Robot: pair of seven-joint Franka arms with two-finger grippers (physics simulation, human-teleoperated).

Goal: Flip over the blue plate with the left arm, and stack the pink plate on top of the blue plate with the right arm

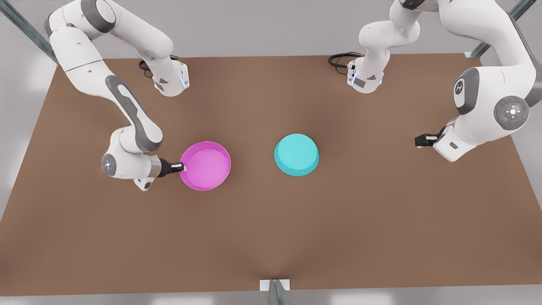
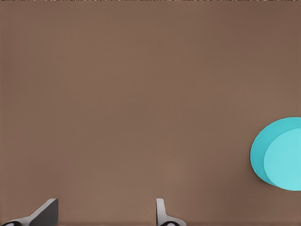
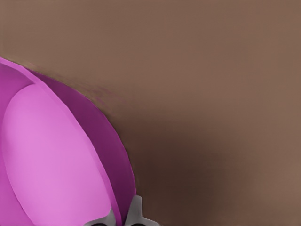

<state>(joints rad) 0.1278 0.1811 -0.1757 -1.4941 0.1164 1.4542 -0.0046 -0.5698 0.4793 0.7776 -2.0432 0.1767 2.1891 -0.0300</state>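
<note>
The pink plate [image 1: 206, 165] is held off the table, hollow side up, at the front view's left of the table's middle. My right gripper [image 1: 183, 168] reaches in from that side, shut on the plate's near rim. In the right wrist view the fingertips [image 3: 135, 212] pinch the rim of the pink plate [image 3: 51, 160]. The blue plate [image 1: 296, 154] rests on the table to the pink one's right, apart from it, apparently base up. My left gripper [image 1: 418, 140] waits far to the front view's right, open and holding nothing. Its wrist view shows spread fingers [image 2: 161, 211] and the blue plate [image 2: 280, 153] off to one side.
The brown table [image 1: 271, 237] stretches wide around both plates. Black cables [image 1: 341, 59] coil by the arm bases at the back edge. A metal strut [image 1: 275, 292] stands at the middle of the front edge.
</note>
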